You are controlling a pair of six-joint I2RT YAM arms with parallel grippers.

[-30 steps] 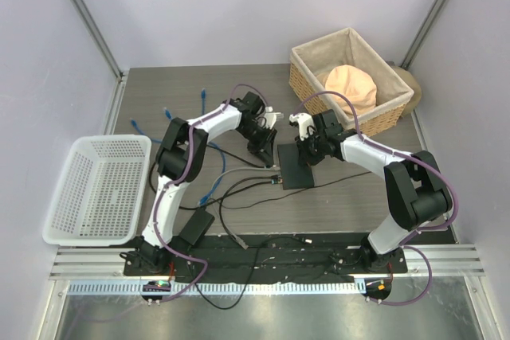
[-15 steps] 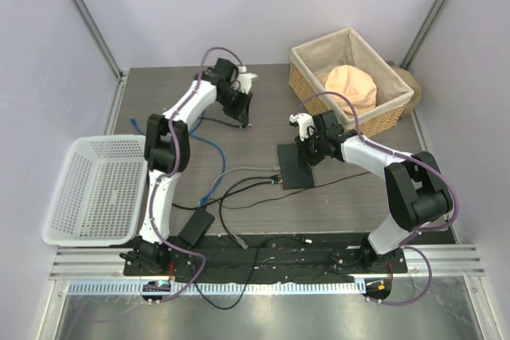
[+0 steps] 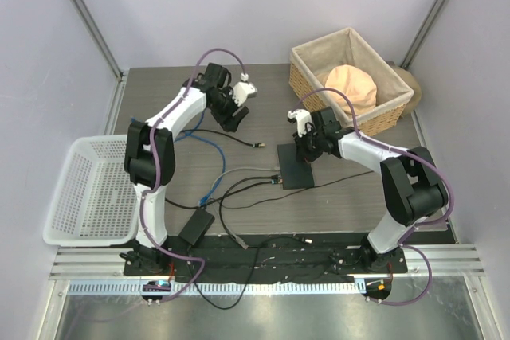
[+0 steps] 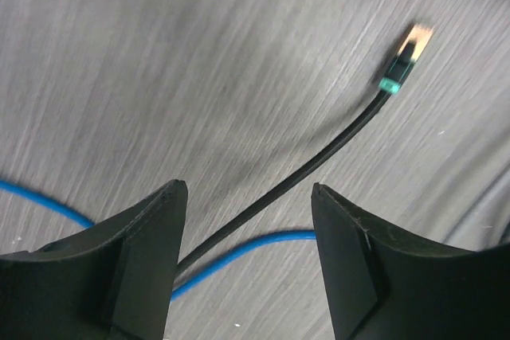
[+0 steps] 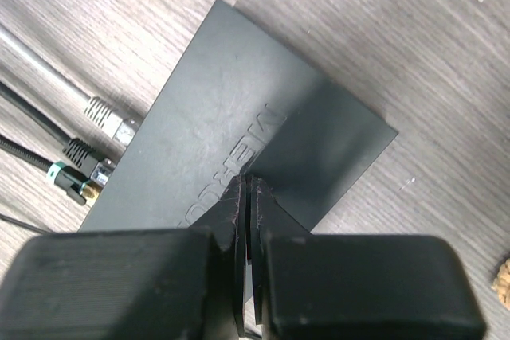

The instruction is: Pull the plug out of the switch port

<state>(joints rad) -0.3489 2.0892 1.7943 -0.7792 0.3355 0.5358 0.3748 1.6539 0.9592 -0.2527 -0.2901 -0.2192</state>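
The switch (image 3: 296, 166) is a flat dark box lying mid-table, and it fills the right wrist view (image 5: 239, 125). My right gripper (image 3: 305, 147) is shut, its closed tips (image 5: 249, 182) pressing down on the switch's top. The plug (image 3: 259, 146) on its black cable lies loose on the table, left of the switch and clear of it. In the left wrist view the plug (image 4: 405, 60) has a green collar and rests beyond my left gripper (image 4: 249, 193), which is open and holds nothing. My left gripper (image 3: 232, 119) hovers over the cable at the back.
A grey plug (image 5: 104, 117) and a black green-collared plug (image 5: 78, 177) sit in the switch's left edge. Blue cables (image 3: 209, 142) trail left. A white plastic basket (image 3: 96, 189) stands far left, a wicker basket (image 3: 351, 77) back right, and a black adapter brick (image 3: 196, 228) near the front.
My left gripper moved from the switch toward the back left with the black cable's plug, then opened and let it go. The right gripper stayed pressed on the switch.
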